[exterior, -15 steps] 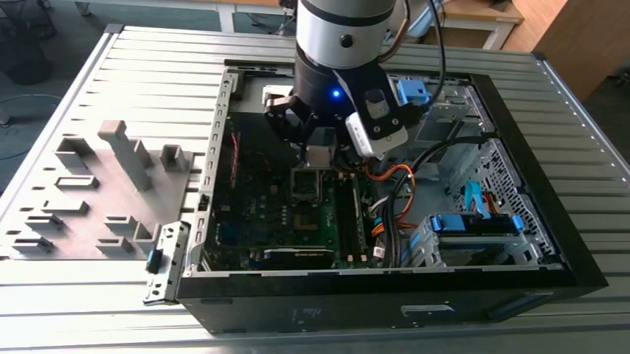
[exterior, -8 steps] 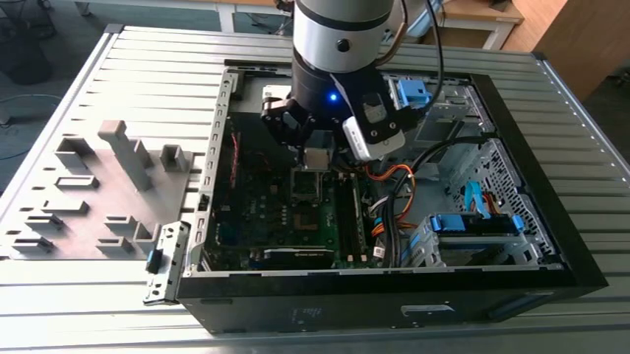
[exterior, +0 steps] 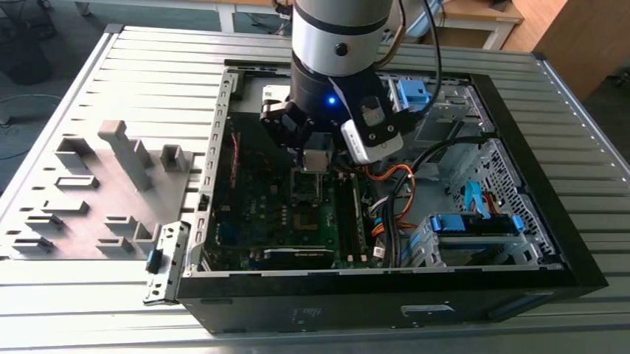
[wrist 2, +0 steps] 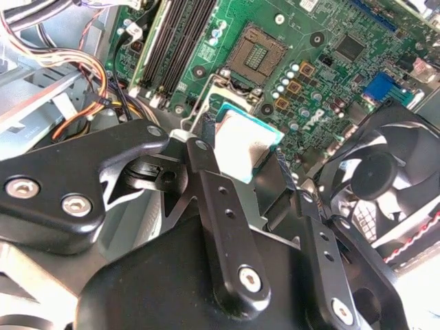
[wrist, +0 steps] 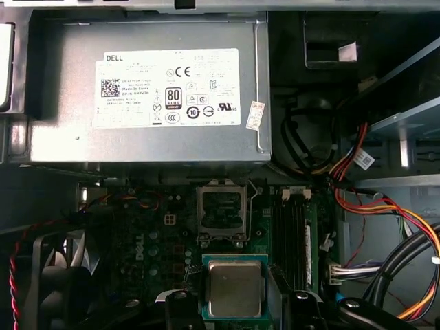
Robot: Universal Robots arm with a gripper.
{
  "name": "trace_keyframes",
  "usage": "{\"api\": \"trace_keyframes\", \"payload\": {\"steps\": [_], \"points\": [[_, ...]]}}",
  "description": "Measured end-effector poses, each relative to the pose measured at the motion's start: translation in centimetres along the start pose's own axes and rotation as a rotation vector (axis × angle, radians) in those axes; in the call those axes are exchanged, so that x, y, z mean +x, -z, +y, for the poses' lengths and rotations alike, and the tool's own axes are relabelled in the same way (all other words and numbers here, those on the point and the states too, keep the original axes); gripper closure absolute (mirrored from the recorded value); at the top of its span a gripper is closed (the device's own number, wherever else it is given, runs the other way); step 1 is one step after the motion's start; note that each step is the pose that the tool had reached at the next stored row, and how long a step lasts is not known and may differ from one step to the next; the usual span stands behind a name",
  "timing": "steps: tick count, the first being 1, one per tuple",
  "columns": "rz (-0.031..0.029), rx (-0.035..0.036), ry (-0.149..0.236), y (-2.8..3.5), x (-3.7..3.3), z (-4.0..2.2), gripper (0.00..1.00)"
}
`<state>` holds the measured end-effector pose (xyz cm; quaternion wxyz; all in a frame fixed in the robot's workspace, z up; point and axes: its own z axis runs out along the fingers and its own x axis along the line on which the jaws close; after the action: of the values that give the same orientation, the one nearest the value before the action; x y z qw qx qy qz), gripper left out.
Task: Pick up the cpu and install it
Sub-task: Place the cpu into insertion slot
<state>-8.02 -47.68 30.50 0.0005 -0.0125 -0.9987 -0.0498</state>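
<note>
**Exterior view.** The arm reaches down into the open computer case (exterior: 551,274). The gripper (exterior: 313,164) hangs above the motherboard (exterior: 280,217), toward the case's power-supply end. The cpu (exterior: 315,160) shows as a small silvery square between its fingers, clear of the board.

**Second wrist view.** The fingers (wrist 2: 201,152) are closed to chip width on opposite edges of the cpu (wrist 2: 247,137), which is held flat with its metal top up. The socket (wrist 2: 256,56) lies beyond it with its contact field exposed and nothing seated in it. The memory sticks (wrist 2: 175,41) run beside the socket, and the fan (wrist 2: 381,172) sits on the other side.

**First wrist view.** The cpu (wrist: 234,287) hides the socket from view, just beside the raised load frame, on the side away from the power supply (wrist: 151,89), with its edges roughly parallel to the socket frame.

**Step in hand.** Pick-up appears complete. The chip is in transit and not yet installed. Seating calls for centring over the socket, matching orientation, and a level descent. Whether the corner marks agree cannot be told.
</note>
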Motion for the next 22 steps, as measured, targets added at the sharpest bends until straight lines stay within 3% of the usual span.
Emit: {"api": "trace_keyframes", "payload": {"steps": [12, 22], "points": [[0.0000, 0.0001, 0.000, -1.28, 0.09, -0.13, 0.53], [0.0000, 0.0001, 0.000, -1.72, 0.10, -0.18, 0.53]]}}
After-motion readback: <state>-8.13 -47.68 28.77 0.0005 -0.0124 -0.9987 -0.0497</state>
